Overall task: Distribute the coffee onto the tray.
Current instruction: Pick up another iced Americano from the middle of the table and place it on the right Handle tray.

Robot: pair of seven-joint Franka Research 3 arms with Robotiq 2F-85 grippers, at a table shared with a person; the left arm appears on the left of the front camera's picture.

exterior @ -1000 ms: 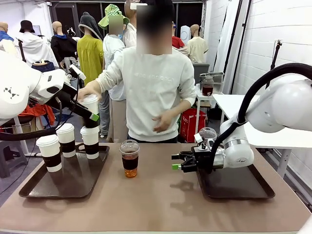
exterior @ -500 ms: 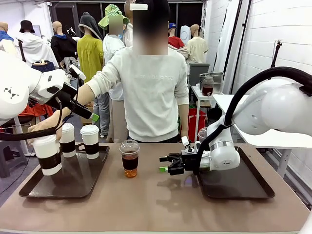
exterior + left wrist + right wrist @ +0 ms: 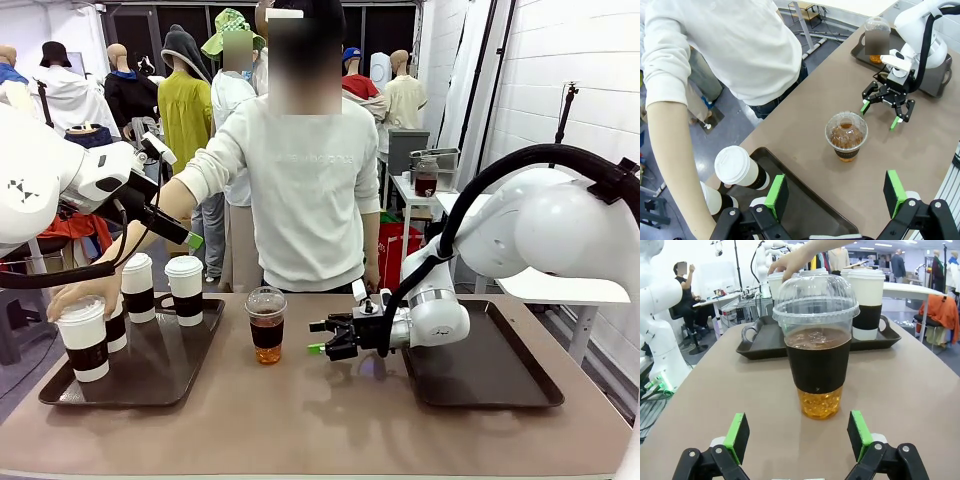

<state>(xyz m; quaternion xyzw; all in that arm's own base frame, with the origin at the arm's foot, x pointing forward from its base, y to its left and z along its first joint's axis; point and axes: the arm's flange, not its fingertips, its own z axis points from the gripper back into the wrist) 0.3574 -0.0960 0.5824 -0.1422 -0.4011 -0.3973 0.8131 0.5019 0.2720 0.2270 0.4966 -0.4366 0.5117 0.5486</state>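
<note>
A clear dome-lidded iced coffee (image 3: 266, 326) with a dark sleeve stands on the table between the two trays. My right gripper (image 3: 322, 338) hovers open just right of it, fingers pointing at it. In the right wrist view the iced coffee (image 3: 817, 350) stands ahead of the open gripper (image 3: 799, 432). Three white lidded cups (image 3: 185, 290) stand on the left tray (image 3: 150, 385). A person's hand (image 3: 75, 297) grips another (image 3: 84, 343) at its front left. My left gripper (image 3: 190, 238) hangs open above that tray, holding nothing. A second iced coffee (image 3: 876, 40) sits on the right tray (image 3: 490, 375).
The person stands at the far side, one arm (image 3: 675, 160) reaching over the left tray. My right arm (image 3: 520, 235) arches over the right tray. Bare table (image 3: 320, 420) lies in front of the middle cup.
My right gripper moved left off the right tray toward the middle iced coffee. The person's hand brought another cup from behind the left tray to its front left.
</note>
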